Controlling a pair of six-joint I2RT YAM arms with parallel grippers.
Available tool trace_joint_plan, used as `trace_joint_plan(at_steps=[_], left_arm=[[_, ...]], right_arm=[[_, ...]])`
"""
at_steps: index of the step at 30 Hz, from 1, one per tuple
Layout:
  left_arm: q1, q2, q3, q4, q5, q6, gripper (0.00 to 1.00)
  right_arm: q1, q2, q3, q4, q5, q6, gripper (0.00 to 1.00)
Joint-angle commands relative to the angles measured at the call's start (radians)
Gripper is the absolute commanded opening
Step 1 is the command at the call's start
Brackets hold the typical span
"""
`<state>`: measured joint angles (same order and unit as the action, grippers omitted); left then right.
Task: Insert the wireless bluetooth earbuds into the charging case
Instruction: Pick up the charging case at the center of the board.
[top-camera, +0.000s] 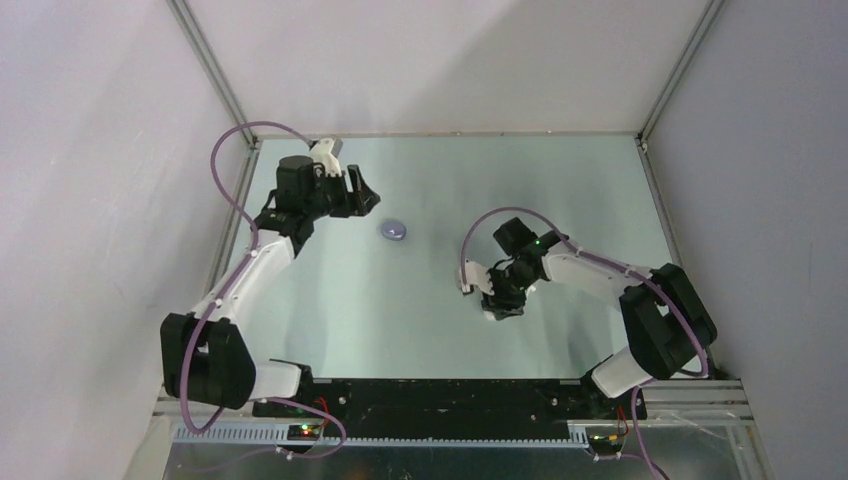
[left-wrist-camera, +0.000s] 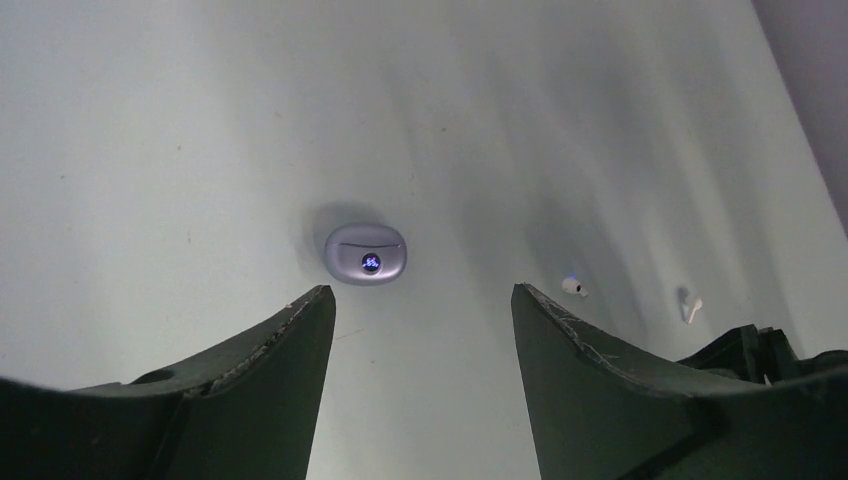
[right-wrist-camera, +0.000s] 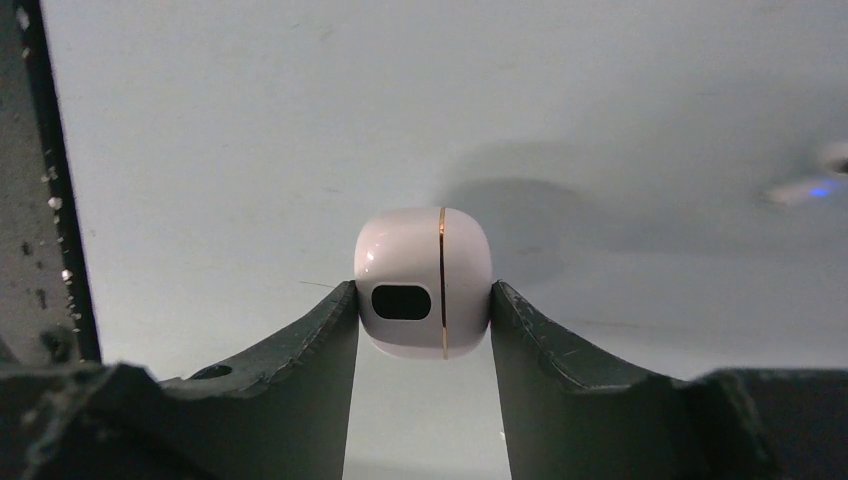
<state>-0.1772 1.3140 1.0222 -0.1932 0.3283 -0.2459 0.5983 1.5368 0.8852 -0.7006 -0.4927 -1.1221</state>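
A closed pale purple charging case (left-wrist-camera: 366, 254) with a blue light lies on the table just beyond my open, empty left gripper (left-wrist-camera: 420, 300). It also shows in the top view (top-camera: 394, 231), to the right of the left gripper (top-camera: 368, 201). Two white earbuds (left-wrist-camera: 573, 287) (left-wrist-camera: 691, 308) lie on the table to its right. My right gripper (right-wrist-camera: 423, 300) is shut on a white charging case (right-wrist-camera: 423, 282) with a gold seam, closed and held on its side. A blurred earbud (right-wrist-camera: 800, 190) with a blue light lies at far right. The purple earbuds are out of view.
Grey walls with metal frame posts (top-camera: 210, 70) enclose the table on three sides. The right gripper (top-camera: 503, 305) sits near the table's middle right. A dark metal rail (right-wrist-camera: 50, 200) runs along the left of the right wrist view.
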Motion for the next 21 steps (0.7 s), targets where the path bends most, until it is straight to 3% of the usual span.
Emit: trace_joint_plan(at_steps=[1, 6, 11, 14, 18, 21], left_arm=[[-0.001, 0.01, 0.06, 0.077, 0.051, -0.03, 0.71], [-0.002, 0.013, 0.1, 0.137, 0.143, -0.039, 0.68], [-0.008, 0.022, 0.14, 0.345, 0.441, -0.136, 0.61], [-0.023, 0.046, 0.174, 0.428, 0.537, -0.214, 0.57], [-0.054, 0.082, 0.23, 0.426, 0.634, -0.184, 0.58], [-0.078, 0.104, 0.274, 0.338, 0.649, -0.137, 0.59]], right_arm=[[-0.048, -0.12, 0.135, 0.042, -0.024, 0.08, 0.42], [-0.059, -0.219, 0.243, 0.238, -0.02, 0.178, 0.42], [-0.035, -0.271, 0.251, 0.512, 0.039, 0.241, 0.4], [-0.016, -0.275, 0.251, 0.661, 0.071, 0.235, 0.4], [0.013, -0.252, 0.273, 0.777, 0.102, 0.218, 0.4], [0.028, -0.225, 0.303, 0.841, 0.128, 0.227, 0.4]])
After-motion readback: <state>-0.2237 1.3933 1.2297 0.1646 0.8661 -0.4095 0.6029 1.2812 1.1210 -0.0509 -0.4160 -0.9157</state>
